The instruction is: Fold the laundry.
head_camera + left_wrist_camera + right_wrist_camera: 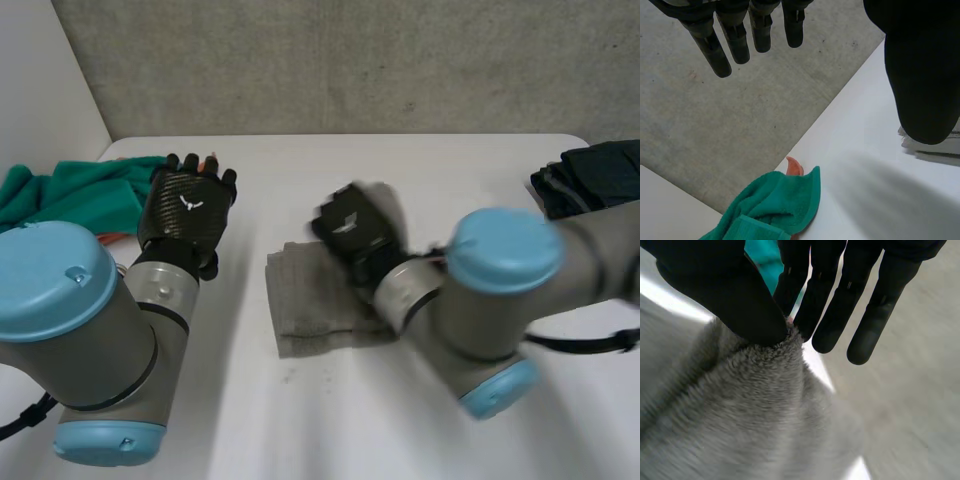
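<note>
Head view: L hand (187, 205) hovers over the white table (300, 170) w/ fingers straight, holding nothing, just beside the green towel (70, 190); R hand (352, 232) is over the far side of the grey towel (305, 305) mid-table, w/ dark clothes (595, 175) at the table's R end. L wrist view: fingers straight & slightly apart, thumb clear of them, green towel w/ an orange bit (794, 166) poking out beyond the fingertips. R wrist view: thumb & one finger pinch a raised ridge of the grey towel, other fingers straight.
</note>
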You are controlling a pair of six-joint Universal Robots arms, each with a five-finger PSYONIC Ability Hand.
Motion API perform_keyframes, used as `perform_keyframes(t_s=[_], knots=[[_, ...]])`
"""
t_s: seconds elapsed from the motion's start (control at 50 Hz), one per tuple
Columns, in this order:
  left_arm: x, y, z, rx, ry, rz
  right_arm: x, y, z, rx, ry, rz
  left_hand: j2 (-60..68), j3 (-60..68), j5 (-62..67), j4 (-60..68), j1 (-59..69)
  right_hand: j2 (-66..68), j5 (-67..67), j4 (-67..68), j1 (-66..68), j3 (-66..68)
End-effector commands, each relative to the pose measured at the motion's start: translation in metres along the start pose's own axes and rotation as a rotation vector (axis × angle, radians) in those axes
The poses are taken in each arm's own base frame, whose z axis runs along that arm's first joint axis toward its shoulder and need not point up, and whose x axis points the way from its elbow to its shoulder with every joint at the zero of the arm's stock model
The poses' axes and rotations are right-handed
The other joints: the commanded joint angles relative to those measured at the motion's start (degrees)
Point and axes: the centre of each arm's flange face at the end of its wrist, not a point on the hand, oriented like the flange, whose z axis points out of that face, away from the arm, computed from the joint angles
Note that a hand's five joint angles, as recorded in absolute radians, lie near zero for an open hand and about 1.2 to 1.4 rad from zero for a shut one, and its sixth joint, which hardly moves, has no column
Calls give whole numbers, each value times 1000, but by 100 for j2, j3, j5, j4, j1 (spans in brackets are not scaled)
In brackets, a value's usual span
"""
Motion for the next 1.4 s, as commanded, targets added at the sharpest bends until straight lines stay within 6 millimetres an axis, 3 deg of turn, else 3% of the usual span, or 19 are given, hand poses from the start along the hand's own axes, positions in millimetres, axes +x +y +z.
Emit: perform_keyframes(t_s=[0.02,0.1,0.16,0.22,0.3,0.4,0.46,0.56,0.64,0.76,0.86,0.98,1.08,1.2,1.32,1.4], knots=[[-3,-3,2,12,-8,-14,-49,-3,-3,41,-184,62,-46,-74,-194,-46,8,-1576,-1666,-1699,-1059,-1626],[-4,-13,8,44,-15,-78,-21,-2,-2,20,-124,263,-12,-40,-161,-12,41,-4232,-4323,-4356,-3716,-4283],[-4,-25,18,84,-18,-178,56,10,-7,11,55,551,89,61,-60,89,142,-5395,-5485,-5519,-4879,-5445],[9,-32,30,121,38,-280,95,20,-17,7,149,753,89,61,-60,89,142,-5600,-5690,-5723,-5083,-5650],[38,-43,40,178,182,-379,114,40,-25,-79,198,883,89,61,-60,89,142,-5726,-5817,-5850,-5210,-5776],[76,-33,57,150,336,-404,117,69,-23,-218,234,914,106,78,-43,106,159,-5726,-5817,-5850,-5210,-5776],[89,-24,66,114,361,-396,118,83,-21,-289,268,899,106,78,-43,106,159,-5726,-5817,-5850,-5210,-5776],[113,3,78,5,401,-364,111,93,-16,-339,247,848,122,94,-26,122,176,-5726,-5817,-5850,-5210,-5776],[120,20,80,-72,389,-324,107,97,-12,-358,227,821,223,195,74,223,277,-5726,-5817,-5850,-5210,-5776],[109,36,74,-186,237,-199,94,95,-2,-346,120,833,224,196,75,224,277,-5726,-5817,-5850,-5210,-5776],[114,38,44,-275,174,-53,73,83,8,-326,7,844,106,79,-42,106,160,-5726,-5817,-5850,-5210,-5776],[100,30,23,-311,131,-15,50,76,16,-332,-55,834,38,11,-110,38,92,-5726,-5817,-5850,-5210,-5776],[96,30,13,-321,138,-2,39,84,22,-371,-66,798,38,11,-110,38,92,-5726,-5817,-5850,-5210,-5776],[93,30,10,-325,130,0,46,88,22,-435,-15,676,38,11,-110,38,92,-5726,-5817,-5850,-5210,-5776],[68,-9,20,-191,67,-93,76,53,10,-367,39,574,55,27,-93,55,109,-5726,-5817,-5850,-5210,-5776],[62,-24,25,-109,96,-133,85,42,3,-350,83,573,88,61,-60,88,142,-5726,-5817,-5850,-5210,-5776]])
